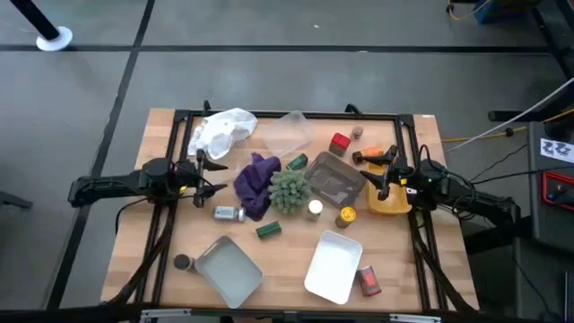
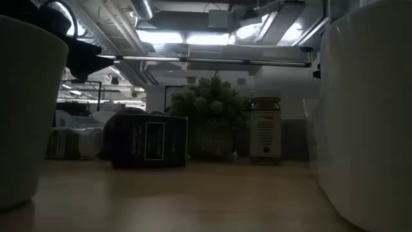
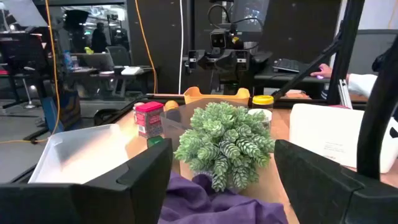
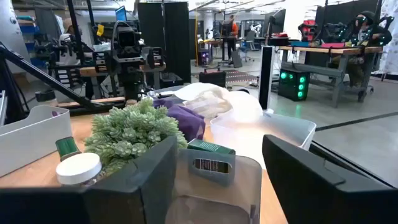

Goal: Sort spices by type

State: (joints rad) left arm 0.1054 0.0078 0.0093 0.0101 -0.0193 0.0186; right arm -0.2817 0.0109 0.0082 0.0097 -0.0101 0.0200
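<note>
Jaws of the left gripper at nine o'clock and the right gripper at three o'clock stand spread, holding nothing. Spice jars lie scattered on the surface around the plant. In the low view a dark tin hides jars behind it; white containers crop both edges.

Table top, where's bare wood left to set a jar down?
Bare wood lies along the table's left edge, below the left gripper, and between the two white trays near the front. It is crowded mid-table around the plant and purple cloth.
</note>
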